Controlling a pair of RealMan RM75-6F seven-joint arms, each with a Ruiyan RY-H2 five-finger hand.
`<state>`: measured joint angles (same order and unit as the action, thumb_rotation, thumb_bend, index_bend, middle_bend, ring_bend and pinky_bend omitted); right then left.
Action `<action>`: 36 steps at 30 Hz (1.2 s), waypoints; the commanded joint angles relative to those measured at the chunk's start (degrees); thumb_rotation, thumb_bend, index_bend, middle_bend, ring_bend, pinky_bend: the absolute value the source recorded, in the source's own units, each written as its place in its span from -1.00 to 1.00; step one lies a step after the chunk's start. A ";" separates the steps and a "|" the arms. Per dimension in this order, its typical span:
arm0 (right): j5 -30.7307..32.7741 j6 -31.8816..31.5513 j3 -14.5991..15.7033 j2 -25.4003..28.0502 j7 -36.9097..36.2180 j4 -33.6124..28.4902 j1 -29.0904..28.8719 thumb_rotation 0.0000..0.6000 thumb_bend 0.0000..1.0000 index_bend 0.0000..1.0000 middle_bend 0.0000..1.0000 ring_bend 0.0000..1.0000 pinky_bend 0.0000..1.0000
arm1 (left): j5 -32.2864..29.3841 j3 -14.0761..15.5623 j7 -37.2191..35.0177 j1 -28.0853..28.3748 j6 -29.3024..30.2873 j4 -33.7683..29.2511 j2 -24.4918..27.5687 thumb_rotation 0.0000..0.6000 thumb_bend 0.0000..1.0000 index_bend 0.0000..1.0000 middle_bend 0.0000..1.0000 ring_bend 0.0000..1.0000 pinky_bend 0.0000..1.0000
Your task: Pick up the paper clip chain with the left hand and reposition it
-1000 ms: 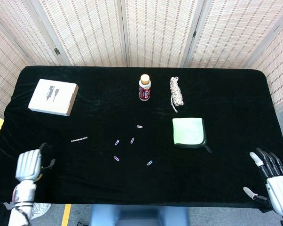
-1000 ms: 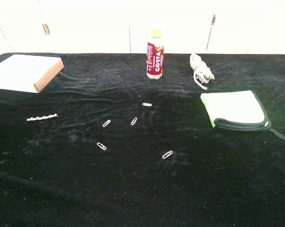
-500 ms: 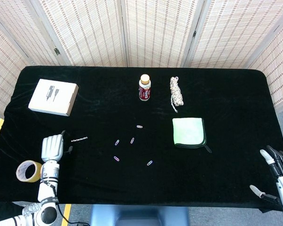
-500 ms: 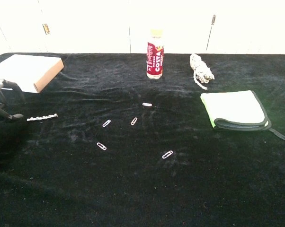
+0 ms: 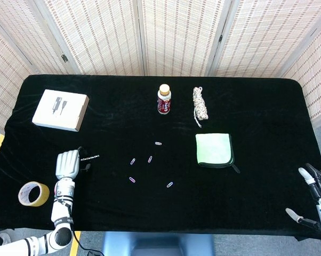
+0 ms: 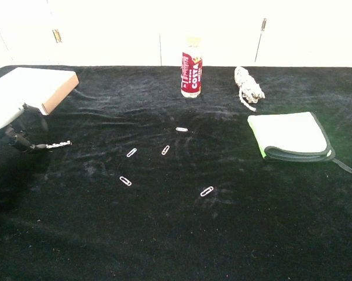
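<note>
Paper clip chain (image 5: 90, 158): short, straight, silvery string of linked clips, flat on the black table (image 5: 256, 106), below the white box (image 5: 60, 110). Left hand (image 5: 67, 164) at its left end, fingertips at the chain; grip cannot be told. Right hand (image 5: 319, 193) spread, holding nothing, far from the box.

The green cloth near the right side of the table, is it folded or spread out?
Folded. The green cloth lies as a compact square, and the chest view shows stacked layers with dark edging along its near and right edges.
</note>
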<state>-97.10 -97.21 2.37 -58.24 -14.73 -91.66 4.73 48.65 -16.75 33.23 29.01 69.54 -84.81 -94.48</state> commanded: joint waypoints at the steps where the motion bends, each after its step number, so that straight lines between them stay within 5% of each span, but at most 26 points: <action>1: 0.00 -0.08 -0.02 0.00 -0.08 0.04 0.06 1.00 -0.98 -1.00 -1.00 -1.00 -1.00 | 0.01 0.04 -1.02 0.69 -0.89 1.61 -0.82 1.00 -0.31 -0.11 1.00 1.00 1.00; 36: -0.02 0.01 -0.33 -0.23 -0.48 0.37 0.13 1.00 -0.98 -1.00 -1.00 -1.00 -1.00 | -2.17 1.43 -5.74 2.91 -6.37 11.11 -2.52 1.00 -0.13 -0.08 1.00 1.00 1.00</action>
<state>-97.12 -97.20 2.04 -58.47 -15.21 -91.28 4.86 46.49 -15.31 27.54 31.88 63.20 -73.78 -97.01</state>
